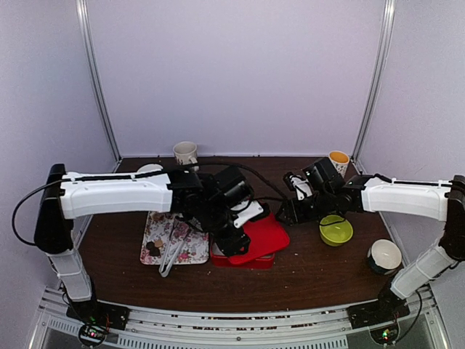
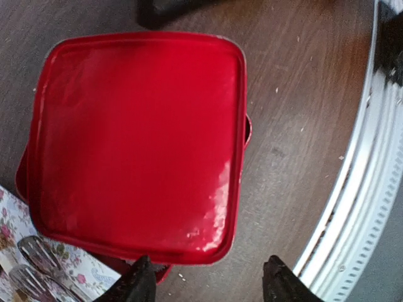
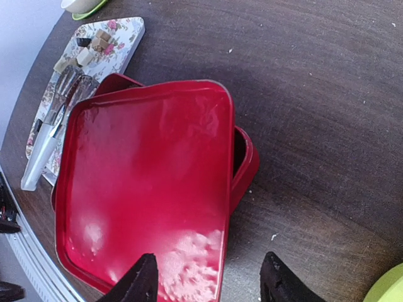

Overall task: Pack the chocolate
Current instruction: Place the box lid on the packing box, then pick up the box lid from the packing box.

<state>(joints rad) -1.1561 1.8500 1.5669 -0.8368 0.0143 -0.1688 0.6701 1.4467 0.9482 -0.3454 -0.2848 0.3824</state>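
claw left (image 2: 208,269), claw right (image 3: 209,265): both open, empty

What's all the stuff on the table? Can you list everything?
lid: one, red, askew on the box
box: one, red, mid-table
tray: one, floral, left of the box
chocolate: several small pieces, dark and tan, on the tray
tongs: one, metal, on the tray
green bowl: one, right of the box
white bowl: one, near right
white cup: one, at the back
patterned cup: one, orange inside, back right
table: one, dark brown
left gripper: open, over the lid's edge
right gripper: open, over the lid
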